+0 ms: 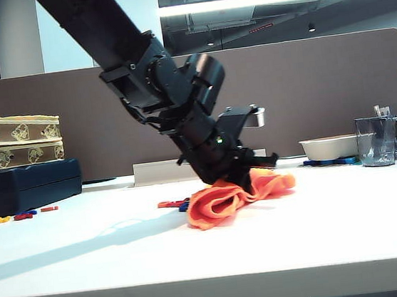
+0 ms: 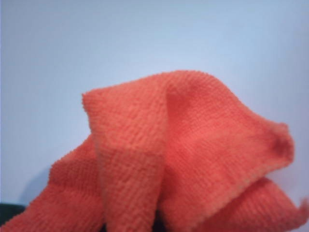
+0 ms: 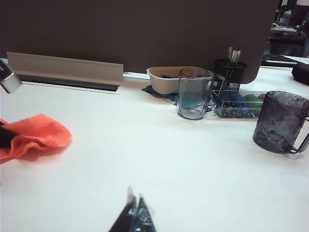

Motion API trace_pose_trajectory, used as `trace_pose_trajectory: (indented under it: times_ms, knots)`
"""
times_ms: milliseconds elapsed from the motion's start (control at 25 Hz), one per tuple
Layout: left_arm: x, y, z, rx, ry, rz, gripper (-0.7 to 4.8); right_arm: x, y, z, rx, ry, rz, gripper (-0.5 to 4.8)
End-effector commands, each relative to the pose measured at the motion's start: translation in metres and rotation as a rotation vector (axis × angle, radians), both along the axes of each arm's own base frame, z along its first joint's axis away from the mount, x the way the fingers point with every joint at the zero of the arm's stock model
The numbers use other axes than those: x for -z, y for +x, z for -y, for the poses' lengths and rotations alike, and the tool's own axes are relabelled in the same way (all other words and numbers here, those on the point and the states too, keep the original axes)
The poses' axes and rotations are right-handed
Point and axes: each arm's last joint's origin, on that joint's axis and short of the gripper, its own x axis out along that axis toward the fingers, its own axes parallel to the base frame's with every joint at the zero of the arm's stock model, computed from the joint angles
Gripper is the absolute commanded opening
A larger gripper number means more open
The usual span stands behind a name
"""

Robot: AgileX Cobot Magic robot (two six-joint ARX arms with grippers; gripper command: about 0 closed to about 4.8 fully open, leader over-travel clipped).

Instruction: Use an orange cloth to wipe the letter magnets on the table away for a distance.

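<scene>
Stray letter magnets point(image 1: 25, 215) far left on table point(image 1: 89, 261), well apart, prob missed; more peek just left of orange cloth point(image 1: 233, 196); left gripper point(image 1: 241, 179) clamped on bunched cloth mid-table, may ride over them; right gripper point(image 3: 134, 217) pinched together, empty, well above table to right.

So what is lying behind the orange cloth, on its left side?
Red and blue letter magnets peek out beside the orange cloth, which the left gripper holds bunched. Any magnets under the cloth are hidden.

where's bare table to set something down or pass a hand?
Free: the broad strip between the orange cloth and the table front edge, and between cloth and clear cup. Crowded: cups and bowl at right rear; letter magnets beside the cloth, where the left gripper works. Right gripper rests shut.
</scene>
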Motion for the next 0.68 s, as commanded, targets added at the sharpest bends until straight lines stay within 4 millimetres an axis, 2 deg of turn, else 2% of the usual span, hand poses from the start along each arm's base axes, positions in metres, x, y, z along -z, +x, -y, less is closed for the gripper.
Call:
trace_pose_trajectory:
  times_ms: [40, 280, 400, 681]
  knots:
    - [0.003, 0.006, -0.014, -0.035, 0.039, -0.035, -0.06, 0.001, 0.000, 0.000, 0.000, 0.002, 0.012, -0.05]
    - [0.000, 0.022, -0.042, -0.099, 0.053, -0.054, -0.06, 0.001, 0.000, 0.000, 0.001, 0.002, 0.012, -0.05]
    - [-0.007, 0.036, -0.068, -0.171, 0.053, -0.038, -0.06, 0.001, 0.000, 0.000, 0.001, 0.002, 0.011, -0.05]
    - [-0.014, 0.054, -0.111, -0.272, 0.054, -0.041, -0.06, 0.001, 0.000, 0.000, 0.001, 0.002, 0.012, -0.05]
